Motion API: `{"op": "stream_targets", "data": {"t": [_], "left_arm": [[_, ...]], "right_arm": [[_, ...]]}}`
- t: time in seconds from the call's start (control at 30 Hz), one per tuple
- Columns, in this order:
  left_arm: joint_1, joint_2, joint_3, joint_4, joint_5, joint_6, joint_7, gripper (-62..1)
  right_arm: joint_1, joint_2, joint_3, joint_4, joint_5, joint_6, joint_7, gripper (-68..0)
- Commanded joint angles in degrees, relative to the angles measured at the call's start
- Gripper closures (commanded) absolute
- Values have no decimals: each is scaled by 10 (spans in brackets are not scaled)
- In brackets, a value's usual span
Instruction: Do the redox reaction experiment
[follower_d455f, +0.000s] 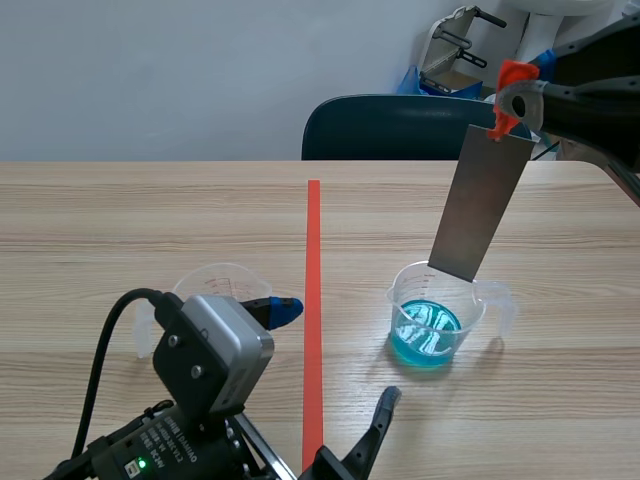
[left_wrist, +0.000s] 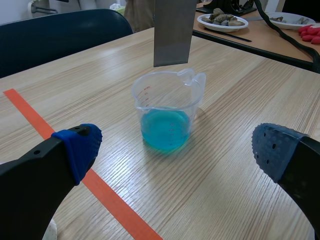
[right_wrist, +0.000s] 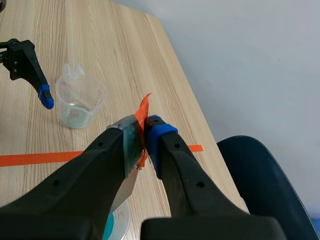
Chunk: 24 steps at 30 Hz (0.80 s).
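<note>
at two o'clock, grasped a tilted metal strip (follower_d455f: 480, 205) in the right end effector (follower_d455f: 512, 100) over the blue-liquid beaker (follower_d455f: 435, 322); held left end effector (left_wrist: 176, 147) released at seven o'clock.

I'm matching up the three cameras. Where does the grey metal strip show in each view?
Scene view: the metal strip hangs tilted from the right pincer at the right, its lower end just over the cup of blue liquid.
Left wrist view: only its lower end shows, just above that cup.
Right wrist view: the strip is clamped in that pincer.
Shared landmark: the orange tape line.
</note>
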Motion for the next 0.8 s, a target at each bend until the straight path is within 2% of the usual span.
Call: {"op": "stream_targets", "data": {"t": [0.0,0.77], "left_arm": [[-1,2,0,5,1,-1,-10,-623],[-1,2,0,5,1,-1,-10,-623]], "right_arm": [[7,6,7,3,8,4,13,-8],[7,6,7,3,8,4,17,-8]]}}
